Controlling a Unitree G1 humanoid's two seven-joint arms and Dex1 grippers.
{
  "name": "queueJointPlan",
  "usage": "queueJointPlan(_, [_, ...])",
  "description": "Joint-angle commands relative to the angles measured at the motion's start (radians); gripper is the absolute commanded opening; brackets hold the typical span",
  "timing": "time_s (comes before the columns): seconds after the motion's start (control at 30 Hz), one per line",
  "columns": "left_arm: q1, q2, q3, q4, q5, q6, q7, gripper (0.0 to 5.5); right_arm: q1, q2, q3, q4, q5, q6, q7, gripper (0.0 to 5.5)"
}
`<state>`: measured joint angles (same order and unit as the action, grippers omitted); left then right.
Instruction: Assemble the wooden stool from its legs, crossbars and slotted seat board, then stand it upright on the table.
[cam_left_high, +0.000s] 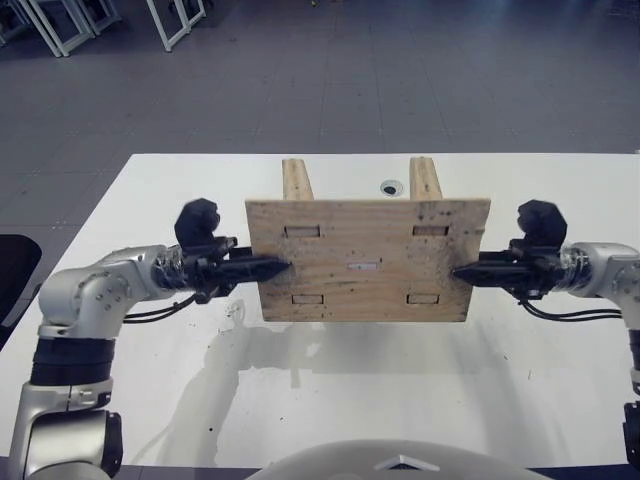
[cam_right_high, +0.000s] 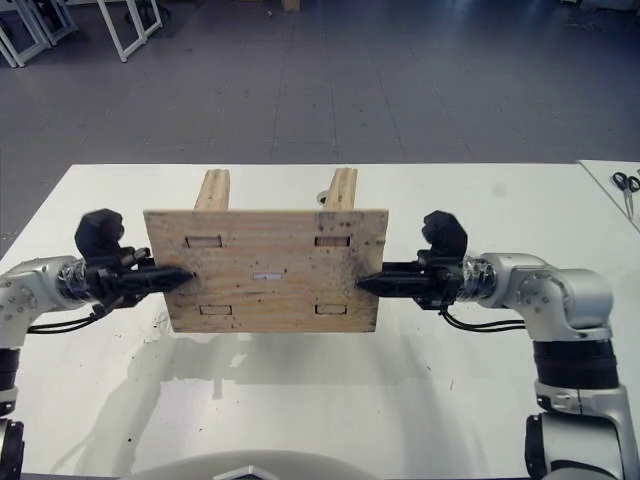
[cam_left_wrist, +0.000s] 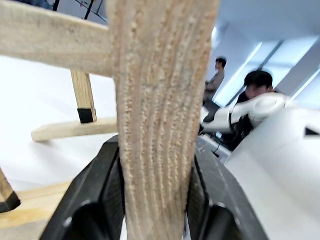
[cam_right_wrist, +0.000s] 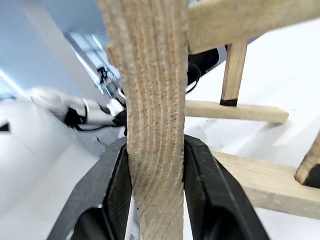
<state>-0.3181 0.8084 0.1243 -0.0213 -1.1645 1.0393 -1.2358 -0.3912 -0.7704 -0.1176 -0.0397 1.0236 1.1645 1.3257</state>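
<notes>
The assembled wooden stool hangs above the white table, its slotted seat board facing me and tilted up on edge. Two legs stick out behind its top edge. My left gripper is shut on the board's left edge, my right gripper on its right edge. In the left wrist view the board's edge is clamped between the black fingers, with legs and a crossbar beyond. The right wrist view has the opposite edge between its fingers.
A small round hole sits in the tabletop behind the stool. Scissors lie on a neighbouring table at the far right. Table frames stand on the grey floor beyond. Bare white tabletop lies below and in front of the stool.
</notes>
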Motion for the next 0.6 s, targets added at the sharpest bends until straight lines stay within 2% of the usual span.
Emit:
queueJointPlan(0.03, [-0.234,-0.04,-0.029,0.179,-0.769,0.133,0.595,1.34,-0.205,0.119,-0.001,0.226,0.895,0.003,-0.916,1.28])
queueJointPlan(0.07, [-0.29,-0.093,-0.02,0.287,-0.803,0.163,0.7,1.34,-0.204,0.23,-0.028,0.218,0.948,-0.089,-1.189,1.28])
queueJointPlan(0.1, [-0.362,-0.158,0.002,0.429,-0.808,0.204,0.801,1.34,-0.199,0.397,-0.086,0.16,0.949,-0.231,-1.509,1.27])
queueJointPlan(0.13, [-0.406,-0.205,0.022,0.521,-0.808,0.224,0.885,1.68,-0.192,0.485,-0.101,0.116,0.948,-0.375,-1.736,1.27])
queueJointPlan(0.17, [-0.45,-0.264,0.043,0.608,-0.808,0.216,0.987,1.83,-0.206,0.527,-0.103,0.129,0.948,-0.472,-1.882,1.27])
queueJointPlan(0.2, [-0.489,-0.343,0.103,0.695,-0.808,0.166,1.121,2.04,-0.248,0.549,-0.115,0.21,0.931,-0.524,-1.936,1.27])
queueJointPlan(0.23, [-0.51,-0.416,0.159,0.759,-0.808,0.074,1.268,2.06,-0.31,0.551,-0.127,0.342,0.879,-0.505,-1.922,1.27])
queueJointPlan(0.3, [-0.559,-0.484,0.205,0.913,-0.807,-0.017,1.44,2.07,-0.417,0.537,-0.134,0.574,0.775,-0.398,-1.831,1.27])
queueJointPlan(0.47, [-0.688,-0.51,0.272,1.172,-0.69,-0.028,1.553,2.07,-0.571,0.465,-0.059,0.925,0.562,-0.128,-1.454,1.27])
queueJointPlan(0.53, [-0.711,-0.514,0.295,1.236,-0.647,0.0,1.571,2.07,-0.594,0.448,-0.038,1.005,0.485,-0.103,-1.339,1.76])
queueJointPlan(0.6, [-0.732,-0.52,0.323,1.28,-0.601,0.019,1.574,2.41,-0.628,0.442,-0.04,1.098,0.402,-0.127,-1.244,2.19])
